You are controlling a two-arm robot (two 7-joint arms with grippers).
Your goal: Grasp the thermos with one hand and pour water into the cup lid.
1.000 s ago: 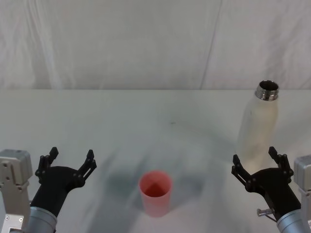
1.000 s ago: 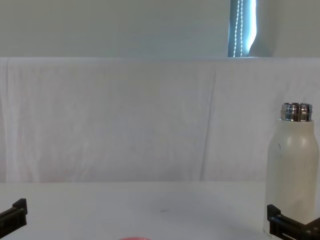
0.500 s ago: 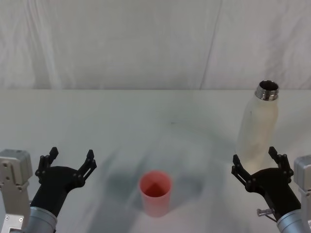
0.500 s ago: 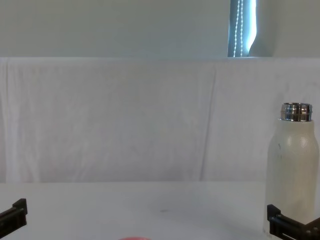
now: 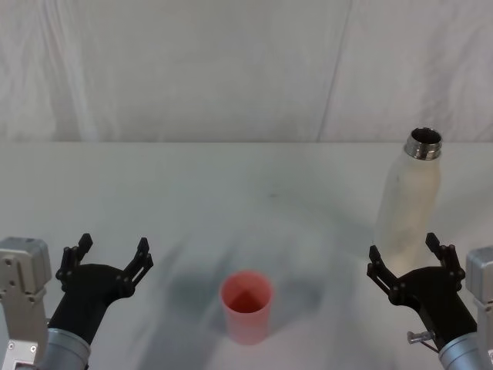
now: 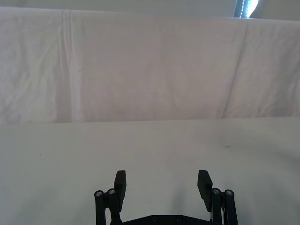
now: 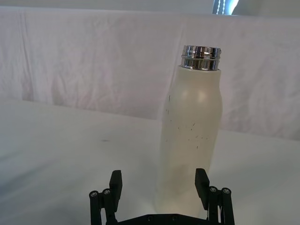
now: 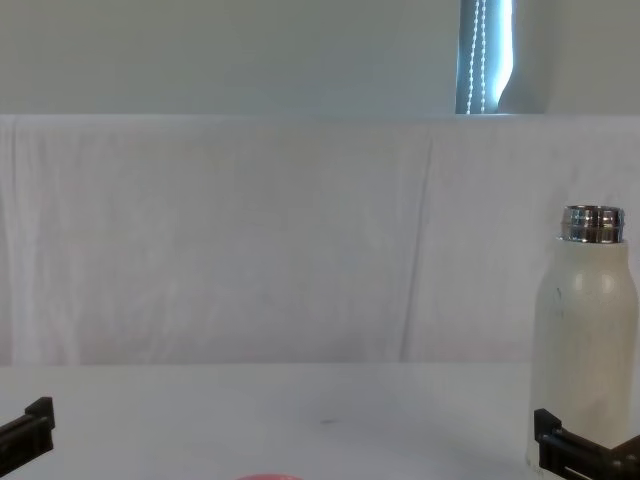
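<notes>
The thermos [image 5: 410, 196], a tall cream-white bottle with an open steel neck, stands upright at the right of the table; it also rises in the right wrist view [image 7: 192, 136] and the chest view [image 8: 586, 335]. The pink cup lid [image 5: 246, 305] sits open side up near the front middle, with its rim just showing in the chest view [image 8: 266, 477]. My right gripper [image 5: 410, 260] hovers open just in front of the thermos, its fingers [image 7: 115, 184] spread wide and apart from the bottle. My left gripper [image 5: 108, 253] stays open at the front left, left of the cup lid.
A white cloth [image 5: 231, 193] hangs as a backdrop [image 5: 192, 69] behind the table. A strip of window light [image 8: 486, 55] shows above the backdrop.
</notes>
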